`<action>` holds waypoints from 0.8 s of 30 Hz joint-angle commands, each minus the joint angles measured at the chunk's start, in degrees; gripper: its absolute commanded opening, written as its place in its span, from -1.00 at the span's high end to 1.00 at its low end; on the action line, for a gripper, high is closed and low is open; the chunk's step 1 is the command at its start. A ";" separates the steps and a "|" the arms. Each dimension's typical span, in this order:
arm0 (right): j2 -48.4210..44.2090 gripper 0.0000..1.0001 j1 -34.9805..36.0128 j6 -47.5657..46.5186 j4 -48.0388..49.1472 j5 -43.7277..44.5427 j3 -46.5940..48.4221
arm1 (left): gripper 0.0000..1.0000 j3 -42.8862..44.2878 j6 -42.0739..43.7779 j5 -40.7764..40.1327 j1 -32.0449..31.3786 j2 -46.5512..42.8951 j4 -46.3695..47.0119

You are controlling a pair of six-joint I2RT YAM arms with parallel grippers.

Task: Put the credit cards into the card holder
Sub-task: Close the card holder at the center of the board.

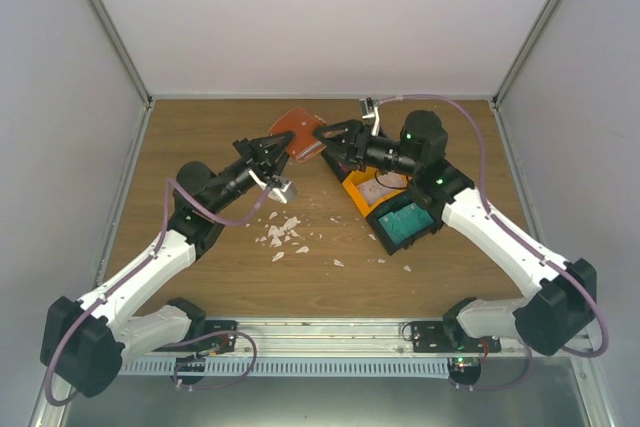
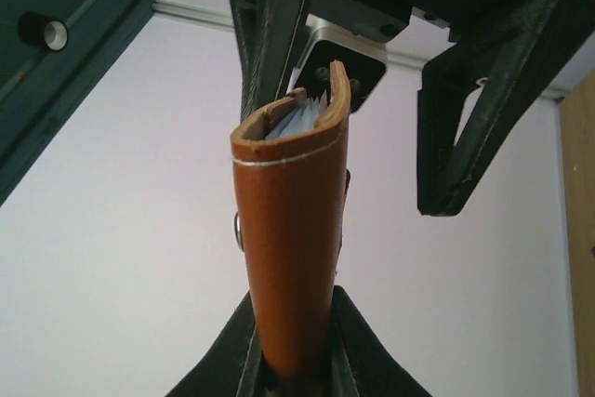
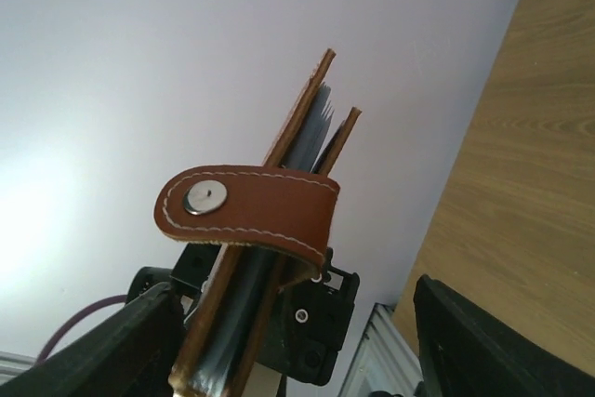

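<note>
One card holder stands clamped in the left tool.

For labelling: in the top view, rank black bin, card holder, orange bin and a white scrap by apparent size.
1. black bin.
2. card holder and orange bin, unranked: arm hides part of the bin.
3. white scrap.

card holder: reddish-brown leather, with a thin pale stitch line near its edge
snap tab: the same brown, with white stitching round the border and a silver stud
inner pockets: pale blue-grey
my arms: white links, black joints, purple cable
orange bin: bright orange
black bin: black rim, teal inside
scraps: white
table: mid-brown wood grain
</note>
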 commanded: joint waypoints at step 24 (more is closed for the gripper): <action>1.94 0.87 -0.78 -8.15 7.56 6.28 -1.06 | -0.25 5.07 -58.50 -12.59 -3.08 -9.25 -24.39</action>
